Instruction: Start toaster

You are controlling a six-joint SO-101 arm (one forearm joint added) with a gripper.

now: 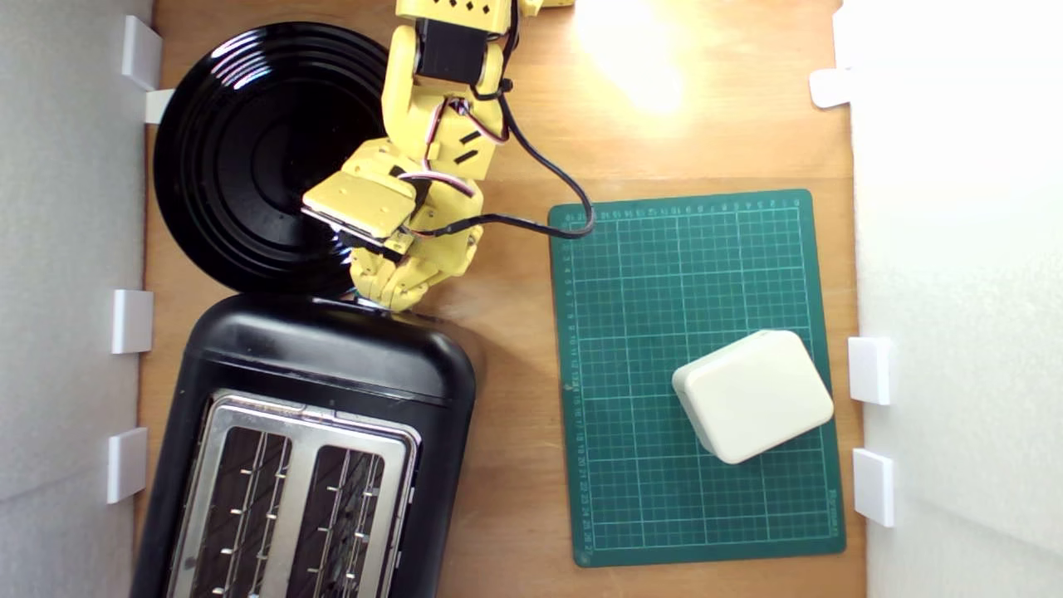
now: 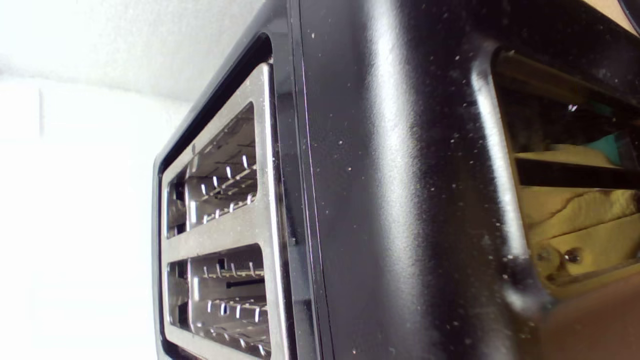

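The glossy black toaster (image 1: 332, 365) lies at the exterior view's lower left, its silver top plate (image 1: 307, 415) showing two empty slots. My yellow gripper (image 1: 384, 297) points down at the toaster's end nearest the arm, its tip touching or just over that edge. In the wrist view the toaster's black end wall (image 2: 400, 200) fills the frame, with the slots (image 2: 225, 200) beside it. A small teal-green reflection of the cutting mat shows right by the arm's yellow reflection (image 2: 575, 220). The jaws are too hidden to tell if they are open or shut.
A round black ribbed plate (image 1: 249, 149) lies just beyond the toaster, partly under the arm. A green cutting mat (image 1: 648, 291) at the exterior view's right carries a cream rounded box (image 1: 751, 394). The arm's black cable (image 1: 548, 166) drapes to the mat. White walls with clips border the wooden table (image 1: 515, 374).
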